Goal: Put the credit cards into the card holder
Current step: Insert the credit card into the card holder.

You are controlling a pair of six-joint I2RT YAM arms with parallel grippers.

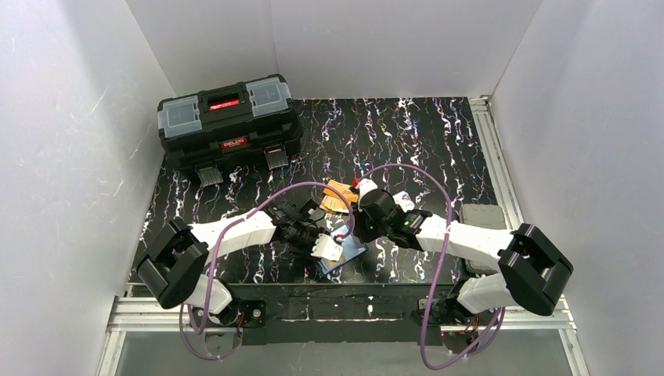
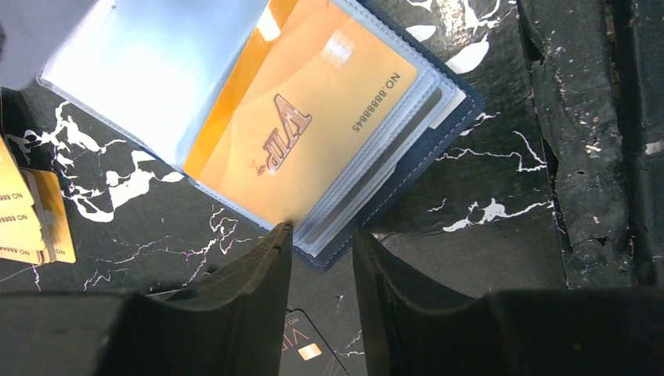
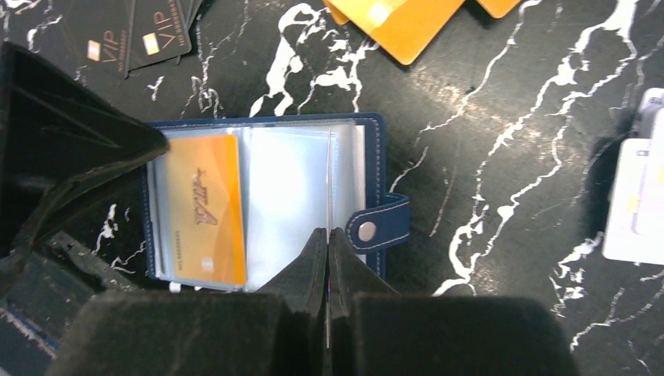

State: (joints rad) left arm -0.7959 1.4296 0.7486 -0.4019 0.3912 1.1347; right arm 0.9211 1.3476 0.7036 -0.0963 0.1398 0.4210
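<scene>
The navy card holder [image 1: 346, 255] lies open on the black marbled table, between the two arms. One orange credit card [image 2: 313, 117] sits in a clear pocket on its left side [image 3: 205, 207]. My left gripper [image 2: 321, 235] is open, and its fingertips straddle the corner of the card holder [image 2: 438, 149] and its clear pockets. My right gripper [image 3: 329, 233] is shut on a thin clear pocket leaf, just left of the snap tab [image 3: 384, 223]. More orange credit cards [image 1: 338, 196] lie loose beyond the holder [image 3: 399, 23].
A big black toolbox [image 1: 229, 121] stands at the back left. Dark VIP cards [image 3: 129, 39] lie on the table near the holder, one under my left fingers [image 2: 305, 352]. A whitish flat object [image 3: 634, 204] lies at the right edge of the right wrist view.
</scene>
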